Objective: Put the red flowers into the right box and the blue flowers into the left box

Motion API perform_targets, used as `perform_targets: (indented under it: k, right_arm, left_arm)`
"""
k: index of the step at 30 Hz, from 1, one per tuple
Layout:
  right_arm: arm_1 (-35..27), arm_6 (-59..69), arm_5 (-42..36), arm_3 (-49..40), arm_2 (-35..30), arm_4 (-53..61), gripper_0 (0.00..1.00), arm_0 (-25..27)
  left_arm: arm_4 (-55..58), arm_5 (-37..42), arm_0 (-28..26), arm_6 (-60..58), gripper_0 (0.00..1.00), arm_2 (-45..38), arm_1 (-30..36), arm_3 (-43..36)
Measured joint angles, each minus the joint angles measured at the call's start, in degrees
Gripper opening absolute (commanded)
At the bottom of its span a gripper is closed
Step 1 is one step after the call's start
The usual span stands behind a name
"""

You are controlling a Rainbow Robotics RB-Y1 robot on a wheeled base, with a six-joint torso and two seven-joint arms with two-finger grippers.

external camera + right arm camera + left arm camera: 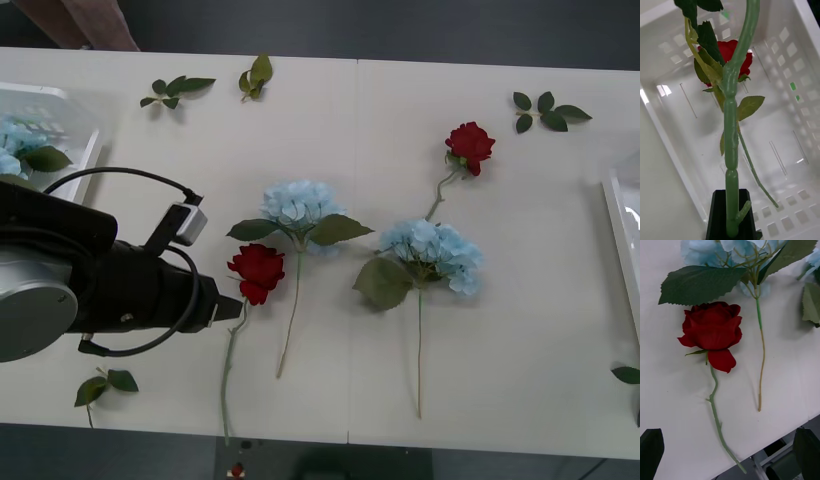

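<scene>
A red flower (257,272) lies on the white table just ahead of my left gripper (232,308). In the left wrist view this red flower (713,332) lies flat beyond my open left gripper (729,431), whose black fingers (651,450) sit apart at the corners. My right gripper (730,198) is shut on the stem of another red flower (733,52), which hangs over the right box (790,123). A third red flower (470,146) and two blue flowers (298,205) (432,250) lie mid-table. The left box (85,150) holds blue flowers (15,140).
Loose leaf sprigs lie at the back (175,90) (255,75) (548,110) and near the front edge (105,385) (628,375). The right box's rim (618,230) shows at the table's right edge. A blue flower's big leaf (696,283) lies close to the rose.
</scene>
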State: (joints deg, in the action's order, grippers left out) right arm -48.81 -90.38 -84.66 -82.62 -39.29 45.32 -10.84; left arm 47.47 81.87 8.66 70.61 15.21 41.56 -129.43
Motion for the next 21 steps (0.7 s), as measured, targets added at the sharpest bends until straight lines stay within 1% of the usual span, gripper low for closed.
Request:
perform_targets:
  k: [3, 7, 12, 15, 17, 18, 20, 21]
  right_arm:
    - [-0.85, 0.00, 4.53, 3.13, 3.05, -0.76, 0.00, 0.00]
    - [-1.10, 0.00, 10.84, 6.42, 7.25, -1.09, 0.00, 0.01]
    - [-1.10, 0.01, 17.16, 10.21, 10.18, -1.09, 0.00, 0.01]
    - [-1.10, 0.02, 18.48, 11.85, 10.61, -1.43, 0.03, 0.01]
    - [-1.10, 0.02, 18.90, 12.24, 10.59, -2.08, 0.09, 0.01]
    - [-1.10, 0.02, 18.90, 12.24, 10.59, -2.35, 0.12, 0.01]
    - [-1.10, 0.02, 18.90, 12.24, 10.59, -2.52, 0.37, 0.01]
    - [-1.10, 0.02, 18.90, 12.24, 10.59, -2.52, 0.79, 0.01]
  left_arm:
    - [-2.86, -0.36, 0.00, 0.00, 1.00, 2.43, 0.00, 0.65]
    - [-6.09, -4.82, 0.01, 0.00, 1.00, 6.34, 0.00, 3.68]
    - [-10.81, -6.85, 1.02, 0.00, 1.00, 10.58, -0.02, 7.75]
    - [-13.51, -6.85, 3.10, 0.00, 1.00, 13.31, -0.06, 10.19]
    - [-16.12, -6.88, 4.64, 0.00, 1.00, 15.26, -0.16, 11.69]
    - [-17.67, -6.93, 5.34, 0.00, 1.00, 16.21, -0.35, 12.36]
    - [-19.77, -7.45, 6.70, 0.00, 1.00, 17.96, -1.06, 13.87]
    - [-19.88, -7.69, 7.26, 0.00, 1.00, 18.51, -1.53, 14.64]
